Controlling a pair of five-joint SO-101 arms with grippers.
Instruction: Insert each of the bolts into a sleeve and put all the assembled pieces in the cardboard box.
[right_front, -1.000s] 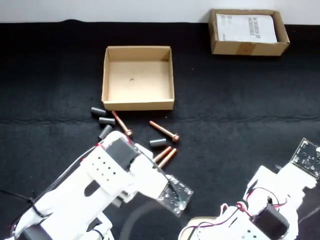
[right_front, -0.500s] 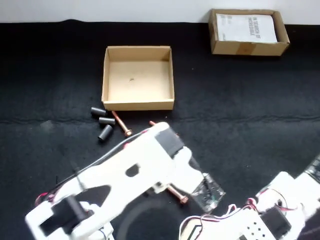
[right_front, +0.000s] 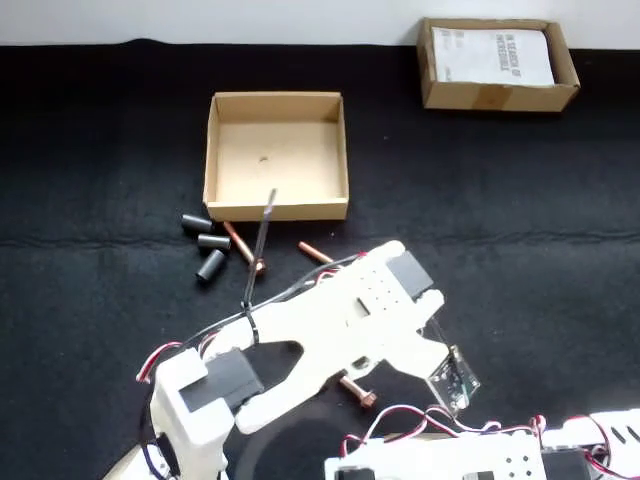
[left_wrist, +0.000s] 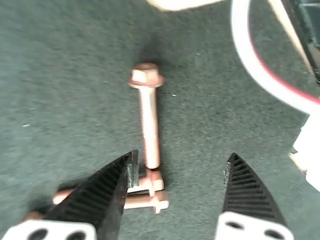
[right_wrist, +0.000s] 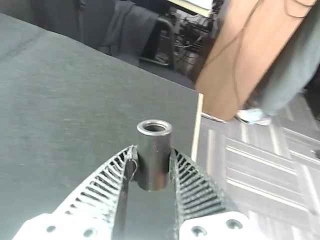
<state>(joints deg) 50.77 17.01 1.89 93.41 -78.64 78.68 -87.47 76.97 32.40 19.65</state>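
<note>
The table carries a black, felt-like covering with a faint crease line running across it. Beyond the table's far edge stands a pale wall — plain and evenly lit. Past the table's side edge, which is trimmed with a light strip, lies a floor of grey tiles with pale joint lines. Beyond the table corner stand a brown wooden panel, a dark chair with dark cloth draped beside it, and a tangle of cables. Lighting across the table is soft — diffuse and even.

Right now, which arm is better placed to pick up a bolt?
Left. The left end effector hangs open over a bolt, while the right end effector is shut on a sleeve.
</note>
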